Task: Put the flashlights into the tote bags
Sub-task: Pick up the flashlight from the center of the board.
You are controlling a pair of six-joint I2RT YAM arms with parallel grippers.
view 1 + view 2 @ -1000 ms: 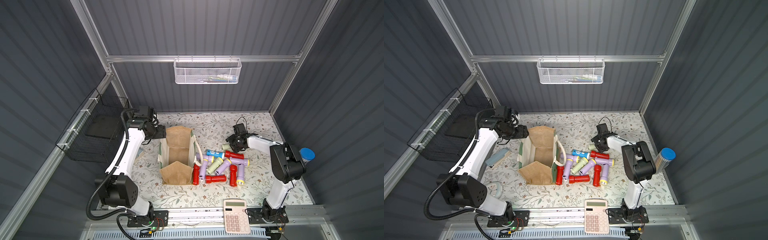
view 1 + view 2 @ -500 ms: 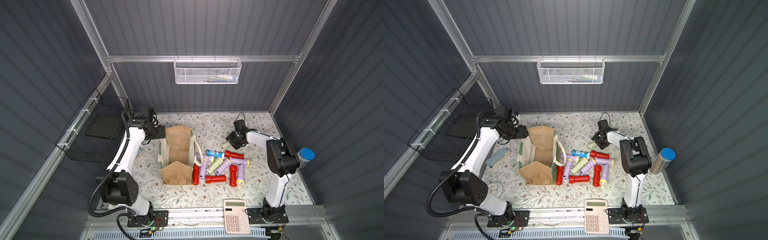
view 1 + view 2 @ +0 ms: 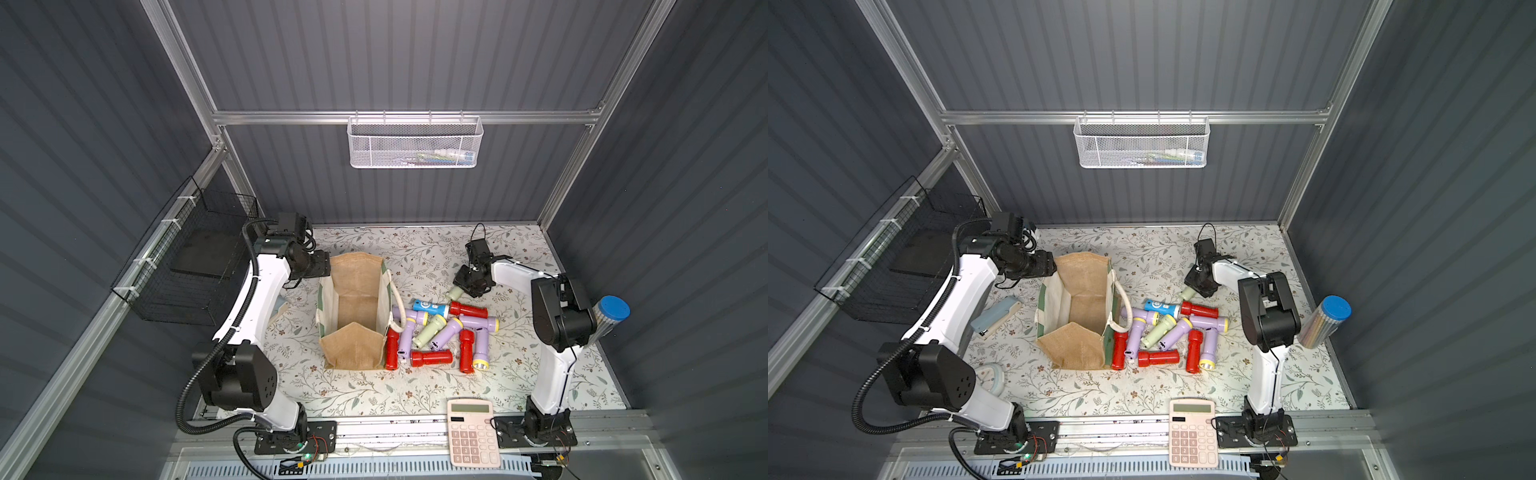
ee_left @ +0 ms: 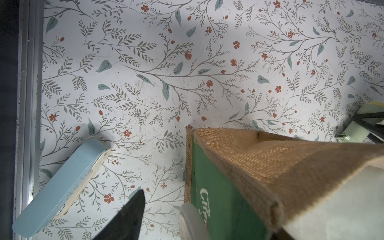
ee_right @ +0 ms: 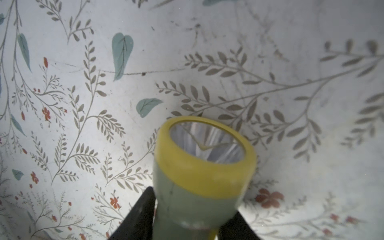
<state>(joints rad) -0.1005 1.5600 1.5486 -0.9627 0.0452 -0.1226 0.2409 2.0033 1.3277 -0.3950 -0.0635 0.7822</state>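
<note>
The tan jute tote bag (image 3: 353, 266) (image 3: 1077, 270) stands open on the floral cloth, its green side panel (image 4: 216, 197) close in the left wrist view. My left gripper (image 3: 322, 270) hovers at the bag's back left corner, open. One black finger (image 4: 133, 212) is clear of the bag; the other is hidden behind the jute. Several red, lilac, pale green and blue flashlights (image 3: 440, 332) (image 3: 1167, 332) lie heaped right of the bag. My right gripper (image 3: 469, 284) (image 5: 195, 207) is shut on a pale green flashlight (image 5: 199, 180) (image 3: 1187, 294) with a yellow ring, behind the heap.
A pink calculator (image 3: 471, 432) lies at the front edge. A clear tube with a blue lid (image 3: 611, 311) leans at the right wall. A light blue stapler (image 3: 996, 318) (image 4: 62, 182) lies left of the bag. A black wire basket (image 3: 199, 257) hangs on the left wall.
The right gripper's jaws have closed onto the pale green flashlight, and the right arm's elbow has shifted a little toward the back. The left arm has stayed at the bag's corner.
</note>
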